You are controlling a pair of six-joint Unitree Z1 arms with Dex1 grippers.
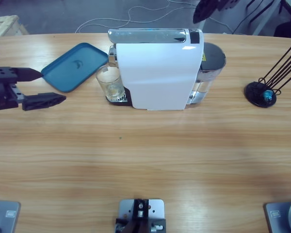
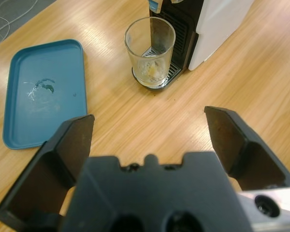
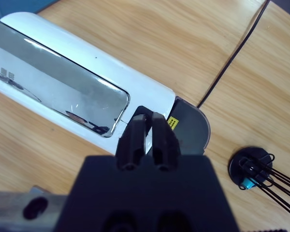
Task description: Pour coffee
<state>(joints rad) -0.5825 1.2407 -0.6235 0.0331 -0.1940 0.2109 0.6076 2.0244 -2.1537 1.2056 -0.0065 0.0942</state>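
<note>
The coffee was hard to make out: only a thin, pale brownish film showed at the bottom of a clear glass, and from the high view it could scarcely be told from the glass base. The glass stood upright on the dark drip grille at the left end of a white coffee machine, which sat toward the far edge of the worktop near its middle; the spout above the glass was cut off in the left wrist view. The machine's chrome top panel carried small lettering too blurred to read, and its grey water tank was half hidden behind the white body. Just left of the glass, apart from it, lay a blue tray with a faint mark on its floor. The left gripper hung near the worktop's left edge, jaws spread wide and holding nothing, pointed toward the glass but well apart from it. The right gripper hovered above the machine's rear end, jaws pressed close together with nothing between them; in the high view only a dark part showed at the top edge. Near the right edge stood a black wire stand with a small blue capsule at its base.
</note>
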